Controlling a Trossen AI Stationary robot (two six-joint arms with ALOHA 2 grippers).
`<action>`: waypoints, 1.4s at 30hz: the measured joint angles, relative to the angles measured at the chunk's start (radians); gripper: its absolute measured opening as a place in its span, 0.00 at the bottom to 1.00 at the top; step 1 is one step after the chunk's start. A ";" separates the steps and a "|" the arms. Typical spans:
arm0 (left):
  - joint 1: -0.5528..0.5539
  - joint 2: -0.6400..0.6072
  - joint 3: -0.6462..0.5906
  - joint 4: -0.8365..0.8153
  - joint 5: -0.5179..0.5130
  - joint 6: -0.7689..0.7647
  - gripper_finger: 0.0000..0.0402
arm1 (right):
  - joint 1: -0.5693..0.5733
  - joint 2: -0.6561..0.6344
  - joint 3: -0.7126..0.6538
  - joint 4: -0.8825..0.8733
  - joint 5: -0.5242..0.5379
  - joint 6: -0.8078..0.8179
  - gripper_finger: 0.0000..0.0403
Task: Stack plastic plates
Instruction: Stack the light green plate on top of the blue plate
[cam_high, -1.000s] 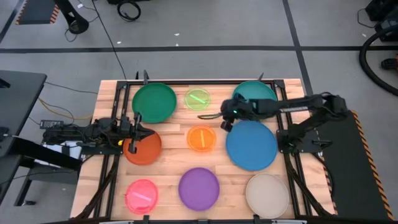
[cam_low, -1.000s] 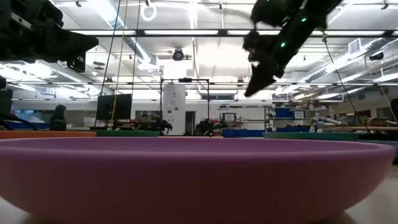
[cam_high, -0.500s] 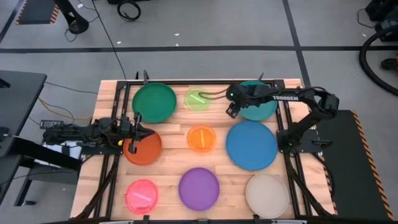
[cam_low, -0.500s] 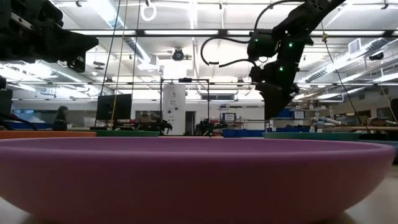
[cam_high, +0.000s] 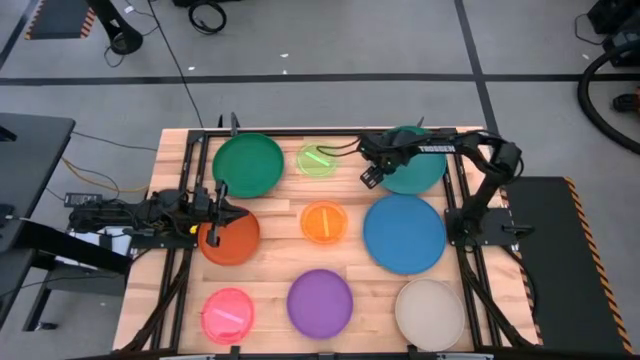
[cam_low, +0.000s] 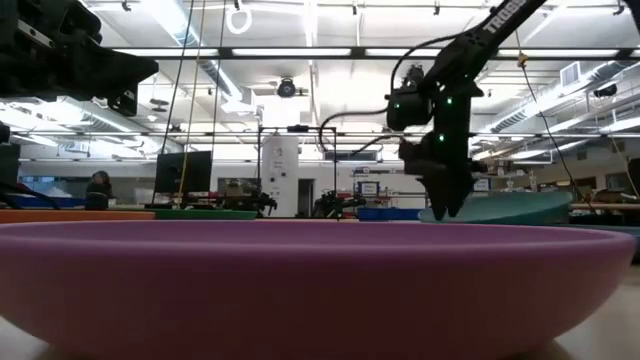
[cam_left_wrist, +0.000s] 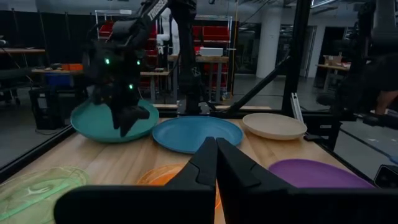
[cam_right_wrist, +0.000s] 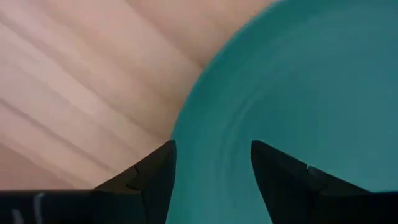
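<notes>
The right tool (cam_high: 372, 177) is down at the near-left rim of the round, shallow teal plastic plate (cam_high: 418, 166), which sits at the far right of the wooden surface (cam_high: 270, 240). In the right wrist view its two dark fingers (cam_right_wrist: 152, 171) stand moderately apart, one over the bare wood just outside the rim and the other over the teal plate's inner face, so the rim lies between them; whether they are pressing on it cannot be told. In the low view the teal plate (cam_low: 510, 208) is tilted, the side by the tool lower and the far side raised.

The left tool (cam_high: 222, 209) hovers over the round red-orange plastic plate (cam_high: 232, 240) at the left edge of the surface, its fingers (cam_left_wrist: 208, 162) closed together with nothing between them.

The other plates lie flat and apart from one another. The large dark green plate (cam_high: 247, 165) is at the far left, with the small lime green plate (cam_high: 318, 160) just beside it. The small orange plate (cam_high: 324, 222) sits at the middle, and the large blue plate (cam_high: 404, 233) lies right of it, close to the teal one. Along the near edge are the small pink plate (cam_high: 228, 314), the large purple plate (cam_high: 320, 302) and the large beige plate (cam_high: 430, 313).
</notes>
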 joint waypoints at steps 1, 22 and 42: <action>0.000 0.000 0.000 0.000 0.000 0.000 0.02 | 0.004 0.011 0.000 -0.002 -0.003 0.007 0.51; 0.000 0.000 0.000 0.000 0.000 0.000 0.02 | 0.127 -0.091 -0.001 0.051 0.043 -0.014 0.44; 0.000 0.000 0.000 0.000 0.000 0.000 0.02 | 0.137 0.000 -0.026 0.106 0.100 -0.094 0.44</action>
